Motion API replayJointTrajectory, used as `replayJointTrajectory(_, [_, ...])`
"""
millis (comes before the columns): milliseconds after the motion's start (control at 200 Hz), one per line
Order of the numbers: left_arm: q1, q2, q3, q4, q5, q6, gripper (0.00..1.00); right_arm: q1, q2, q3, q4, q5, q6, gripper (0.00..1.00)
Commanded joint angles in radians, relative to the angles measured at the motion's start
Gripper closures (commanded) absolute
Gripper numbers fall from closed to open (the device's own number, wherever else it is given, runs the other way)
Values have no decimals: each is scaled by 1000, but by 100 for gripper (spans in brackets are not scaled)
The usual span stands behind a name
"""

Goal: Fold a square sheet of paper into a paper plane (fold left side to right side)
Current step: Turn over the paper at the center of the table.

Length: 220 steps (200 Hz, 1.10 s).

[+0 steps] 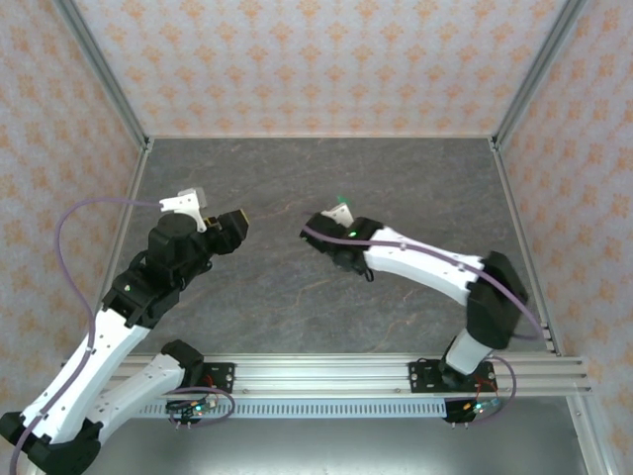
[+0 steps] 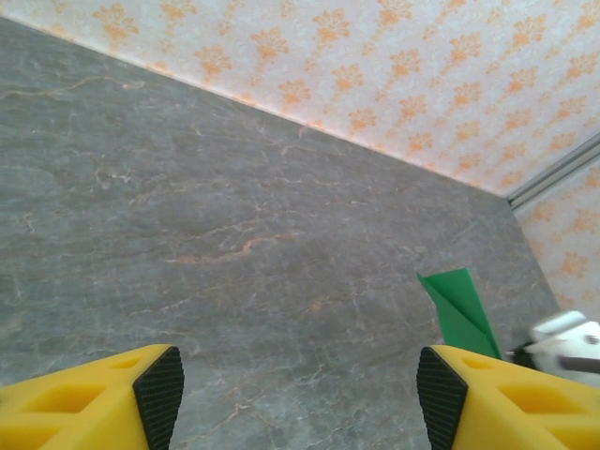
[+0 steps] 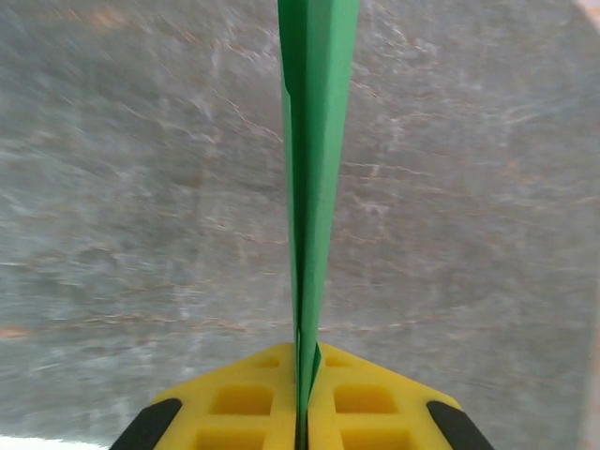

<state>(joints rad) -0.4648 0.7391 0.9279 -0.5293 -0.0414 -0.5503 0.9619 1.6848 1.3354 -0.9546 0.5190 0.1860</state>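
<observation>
The bright green paper plane (image 3: 314, 187), folded flat and narrow, stands on edge between the yellow fingers of my right gripper (image 3: 305, 417), which is shut on it. From above, a small green tip of the paper plane (image 1: 341, 203) shows beyond my right gripper (image 1: 324, 230) over the middle of the table. The paper plane (image 2: 459, 309) shows as a creased, angular piece at the right in the left wrist view, beyond my right-hand fingertip (image 2: 441, 394). My left gripper (image 1: 233, 226) is open, a short way left of the paper plane. Nothing is between the fingers of my left gripper (image 2: 300, 394).
The dark grey marbled table (image 1: 297, 297) is walled on three sides by patterned orange-and-white panels (image 1: 316, 59) with metal corner posts (image 1: 109, 79). An aluminium rail (image 1: 326, 374) carrying both arm bases runs along the near edge.
</observation>
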Motion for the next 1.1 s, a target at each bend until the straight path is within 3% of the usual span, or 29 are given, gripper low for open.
replayJointTrajectory(0, [-3, -22, -24, -27, 20, 38, 28, 31, 95, 52, -145, 235, 11, 89])
replayJointTrajectory(210, [-3, -41, -27, -26, 203, 102, 27, 52, 284, 105, -150, 270, 7, 87])
replayJointTrajectory(505, [-3, -66, -15, -34, 216, 116, 26, 68, 435, 159, -129, 165, -11, 82])
replayJointTrajectory(786, [-3, -42, -14, -41, 223, 118, 25, 73, 324, 55, 8, -110, -19, 50])
replayJointTrajectory(1001, [-3, 25, -32, -31, 256, 89, 22, 67, 36, -97, 137, -273, 22, 19])
replayJointTrajectory(1096, [-3, 92, -54, 10, 318, 63, 22, 32, -116, -173, 192, -322, 41, 10])
